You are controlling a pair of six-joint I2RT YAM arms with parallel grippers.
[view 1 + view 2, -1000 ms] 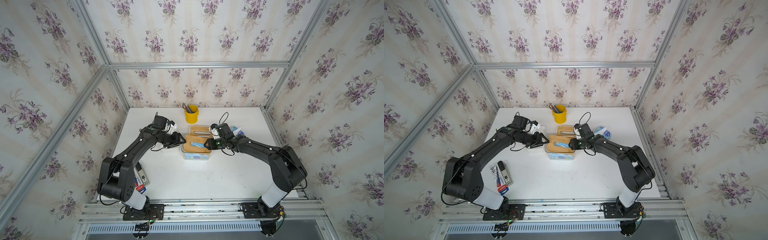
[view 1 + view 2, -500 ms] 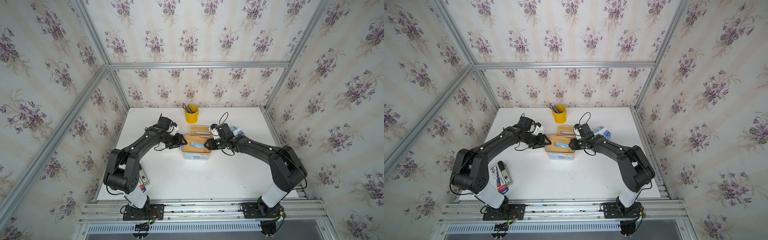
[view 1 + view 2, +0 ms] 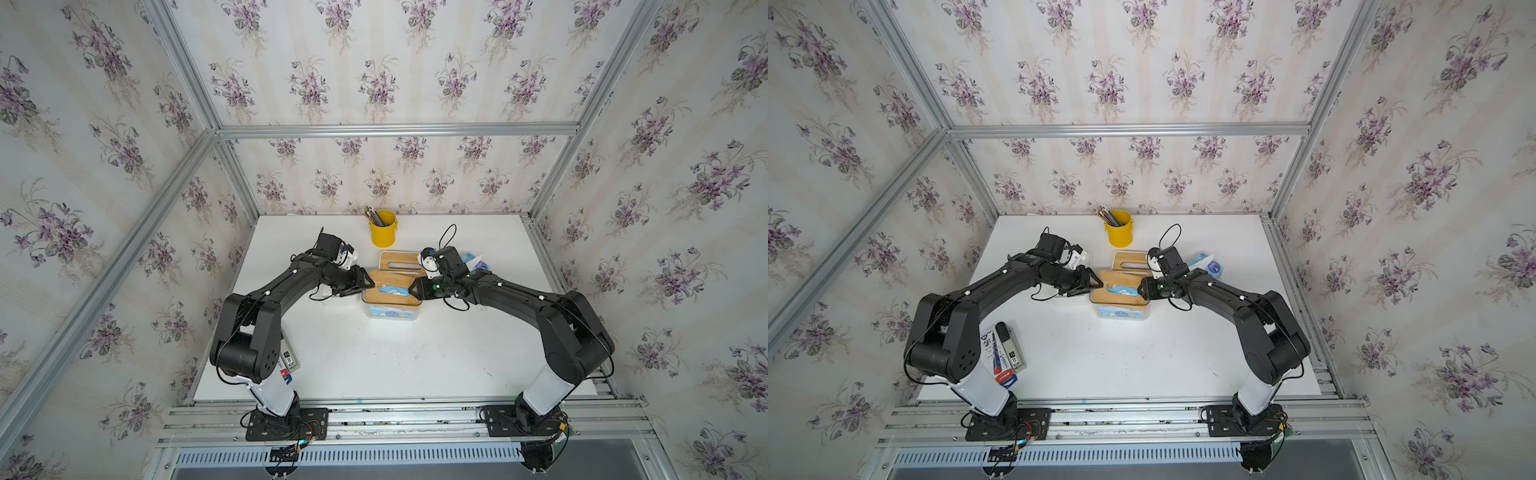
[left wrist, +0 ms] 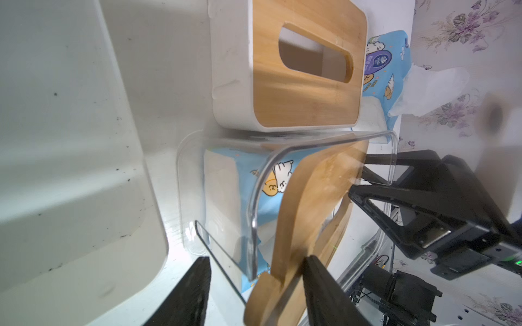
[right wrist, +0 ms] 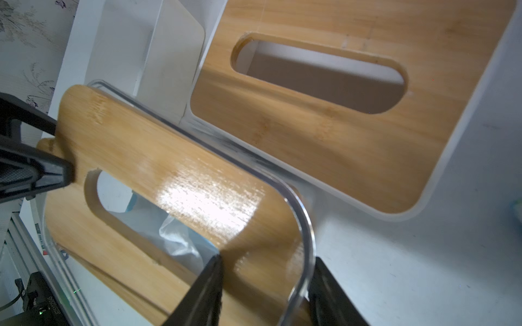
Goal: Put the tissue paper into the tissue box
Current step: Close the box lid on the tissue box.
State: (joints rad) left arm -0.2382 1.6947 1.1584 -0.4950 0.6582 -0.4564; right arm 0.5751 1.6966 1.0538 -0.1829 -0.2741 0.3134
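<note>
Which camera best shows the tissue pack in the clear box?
Left wrist: the blue tissue pack shows through the clear box wall. Right wrist glimpses it through the slotted lid; both top views show it tiny.

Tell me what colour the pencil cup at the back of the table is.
The pencil cup is yellow; it shows best in both top views.

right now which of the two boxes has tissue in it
The clear box, nearer the robot: a blue tissue pack shows through its lid slot. The white box behind it looks empty.
</note>
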